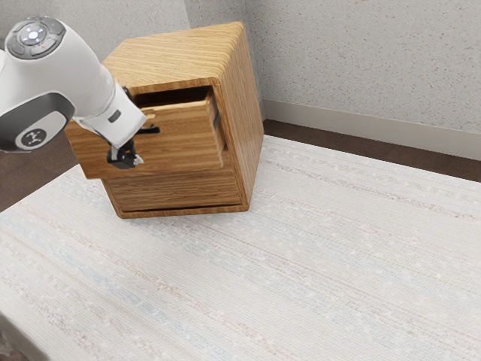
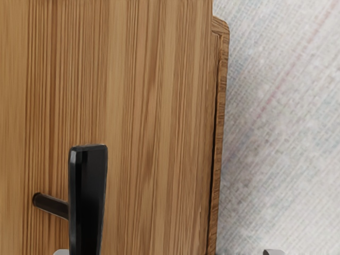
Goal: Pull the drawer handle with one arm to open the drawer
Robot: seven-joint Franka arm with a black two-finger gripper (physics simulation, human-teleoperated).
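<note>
A wooden cabinet [image 1: 237, 98] stands on the table at the back left. Its upper drawer [image 1: 180, 135] is slid partly out, with a dark gap [image 1: 173, 96] above its front. The black handle [image 1: 148, 130] juts from that front. My gripper [image 1: 125, 156] hangs just in front of and below the handle, at the end of the white arm. In the wrist view the handle bar [image 2: 87, 196] stands on its post [image 2: 50, 204] against the drawer front [image 2: 143, 106]. Two grey fingertips [image 2: 273, 252] show far apart at the lower edge, one beside the bar, so the gripper is open.
The lower drawer [image 1: 176, 190] sits flush in the cabinet. The pale cloth-covered table [image 1: 316, 256] stretches wide toward the exterior view's right and front. A grey wall with a baseboard [image 1: 376, 124] runs behind, above a dark floor strip.
</note>
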